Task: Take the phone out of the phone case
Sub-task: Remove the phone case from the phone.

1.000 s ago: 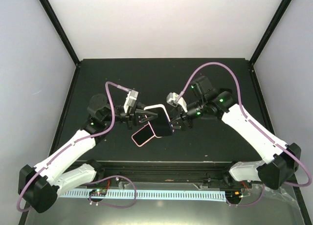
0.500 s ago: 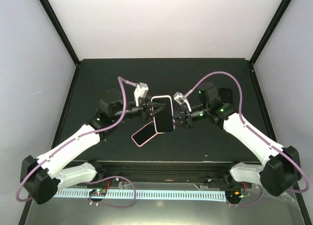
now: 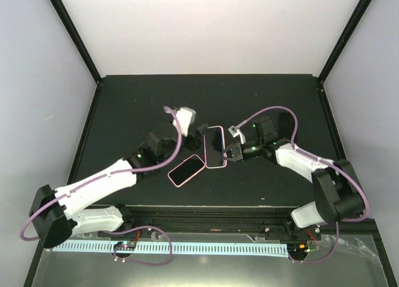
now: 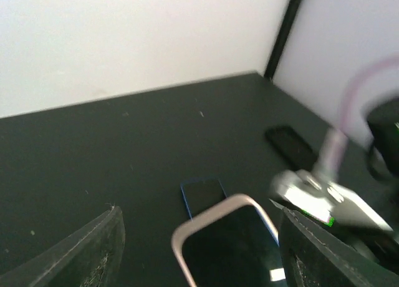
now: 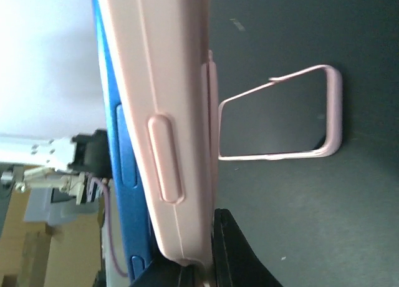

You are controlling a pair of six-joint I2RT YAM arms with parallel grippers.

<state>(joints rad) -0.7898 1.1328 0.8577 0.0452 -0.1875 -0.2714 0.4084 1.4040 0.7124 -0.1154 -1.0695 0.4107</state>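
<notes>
Roughly near-to-far: phone (image 3: 215, 146), screen up.

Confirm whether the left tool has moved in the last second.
Yes. The left tool has shifted right and away from the pink-rimmed device lying on the table, toward the far edge.

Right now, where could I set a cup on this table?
Bare: the far strip of the table along the back wall. Crowded: the middle, where left gripper, right gripper, phone and lying pink case meet.
</notes>
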